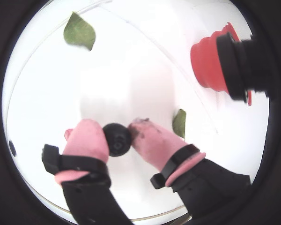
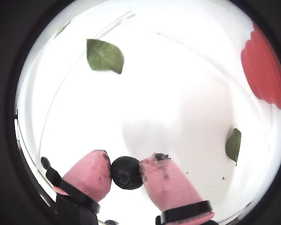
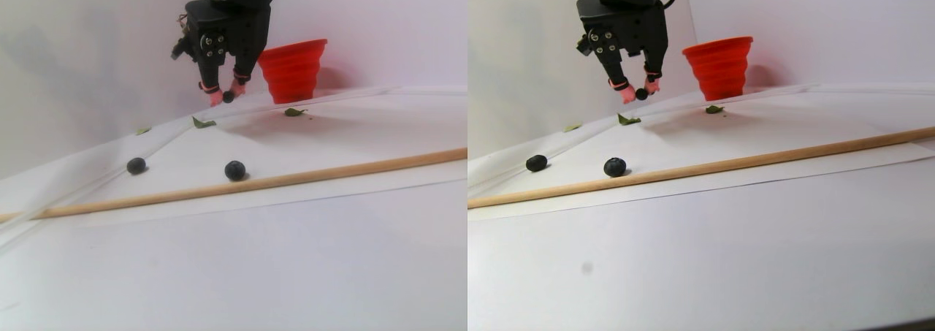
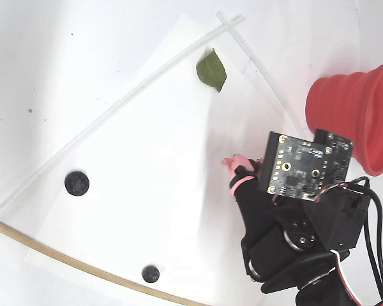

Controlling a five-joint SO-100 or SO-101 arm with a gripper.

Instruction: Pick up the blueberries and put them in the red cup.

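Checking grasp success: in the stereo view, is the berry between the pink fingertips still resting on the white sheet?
No. The small dark round blueberry hangs pinched in the gripper, clear above the white paper sheet.

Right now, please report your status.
Gripper shut on one blueberry, lifted off the table. Red cup close by, upright. Two blueberries remain on table. Path clear.

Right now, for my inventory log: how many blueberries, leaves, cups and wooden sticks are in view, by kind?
blueberries: 3, one in the gripper, two lying loose
green leaves: 3
red cup: 1
wooden stick: 1
Total: 8
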